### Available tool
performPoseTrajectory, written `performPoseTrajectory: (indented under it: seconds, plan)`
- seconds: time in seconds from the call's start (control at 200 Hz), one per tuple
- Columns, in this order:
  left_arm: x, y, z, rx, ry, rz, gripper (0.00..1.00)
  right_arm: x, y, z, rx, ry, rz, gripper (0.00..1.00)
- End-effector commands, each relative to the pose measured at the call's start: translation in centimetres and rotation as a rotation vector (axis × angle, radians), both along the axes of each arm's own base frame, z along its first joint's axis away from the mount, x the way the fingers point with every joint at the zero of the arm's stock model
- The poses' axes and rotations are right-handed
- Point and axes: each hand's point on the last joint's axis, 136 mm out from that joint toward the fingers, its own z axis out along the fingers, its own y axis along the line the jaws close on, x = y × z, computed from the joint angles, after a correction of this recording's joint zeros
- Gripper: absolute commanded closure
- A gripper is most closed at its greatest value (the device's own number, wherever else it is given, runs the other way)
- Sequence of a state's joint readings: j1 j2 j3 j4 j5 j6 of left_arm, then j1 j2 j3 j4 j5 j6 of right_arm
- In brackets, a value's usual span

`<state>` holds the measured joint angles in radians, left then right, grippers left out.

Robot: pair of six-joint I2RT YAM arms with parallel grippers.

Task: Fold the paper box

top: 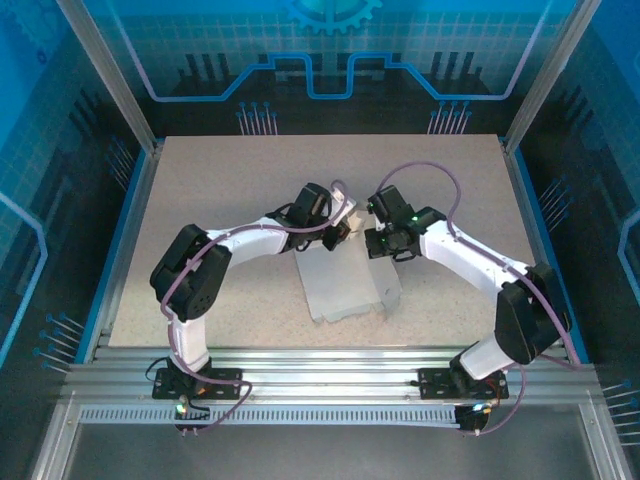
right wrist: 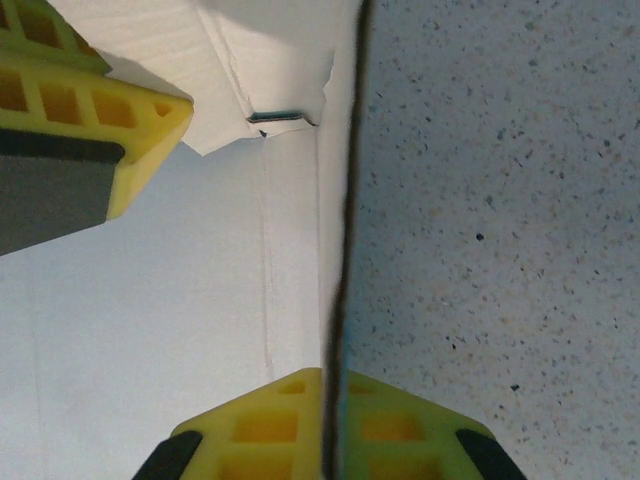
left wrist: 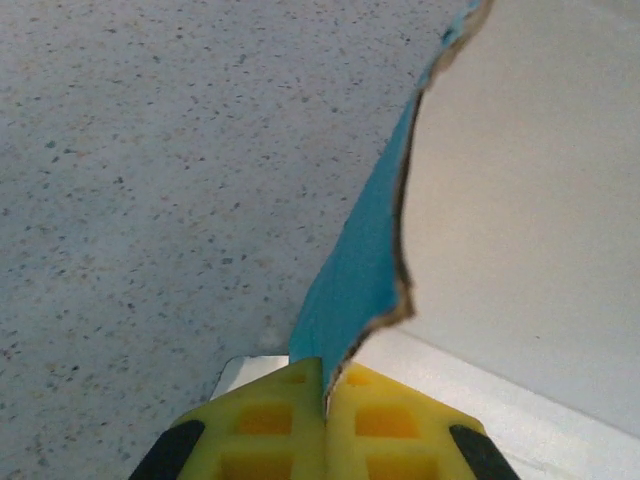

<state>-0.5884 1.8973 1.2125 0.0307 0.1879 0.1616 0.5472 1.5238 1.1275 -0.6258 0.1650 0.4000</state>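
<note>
The paper box (top: 345, 285) lies in the middle of the table, white-grey side up, with its far edges lifted. In the top view my left gripper (top: 340, 230) is at its far edge and my right gripper (top: 385, 242) at its far right edge. From the left wrist, the yellow fingertips of the left gripper (left wrist: 327, 392) are shut on a raised flap of the paper box (left wrist: 355, 275), blue on the outside. From the right wrist, the right gripper (right wrist: 333, 398) is shut on an upright side wall of the paper box (right wrist: 337, 250), seen edge-on. The left gripper's yellow finger (right wrist: 95, 110) appears at the upper left.
The speckled tabletop (top: 220, 190) extends on all sides of the sheet. An aluminium rail (top: 330, 365) runs along the near edge by both arm bases. Metal posts and blue panels (top: 120, 90) enclose the table's sides and back.
</note>
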Motion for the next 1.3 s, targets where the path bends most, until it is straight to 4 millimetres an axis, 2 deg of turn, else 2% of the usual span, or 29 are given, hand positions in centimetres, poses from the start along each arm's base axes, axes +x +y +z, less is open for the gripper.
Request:
performPoseTrajectory:
  seconds: [0.0, 0.225, 0.59, 0.735, 0.886, 1.106, 1.296]
  plan:
    - [-1.0, -0.5, 0.4, -0.046, 0.019, -0.069, 0.96, 0.9, 1.2, 0.3, -0.016, -0.027, 0.041, 0.91]
    - [-1.1, 0.3, -1.5, -0.021, 0.050, -0.050, 0.96, 1.0, 2.0, 0.1, -0.016, -0.019, 0.062, 0.88]
    - [-1.0, 1.4, -3.2, 0.018, 0.043, -0.012, 0.96, 1.0, 2.2, 0.2, -0.028, -0.022, 0.077, 0.87]
    - [-0.8, 1.7, -3.4, 0.029, 0.034, -0.004, 0.96, 1.0, 2.4, 0.6, -0.030, -0.033, 0.090, 0.86]
    - [-0.7, 1.8, -3.3, 0.026, 0.033, -0.001, 0.96, 0.9, 2.4, 0.9, -0.033, -0.032, 0.100, 0.80]
    - [-0.9, 1.9, -3.4, 0.010, 0.032, 0.006, 0.97, 1.1, 3.3, 3.4, 0.058, -0.071, 0.113, 0.74]
    - [-1.2, 2.1, -3.5, -0.006, 0.032, 0.017, 0.96, 1.7, 3.3, 6.2, 0.222, -0.121, 0.088, 0.68]
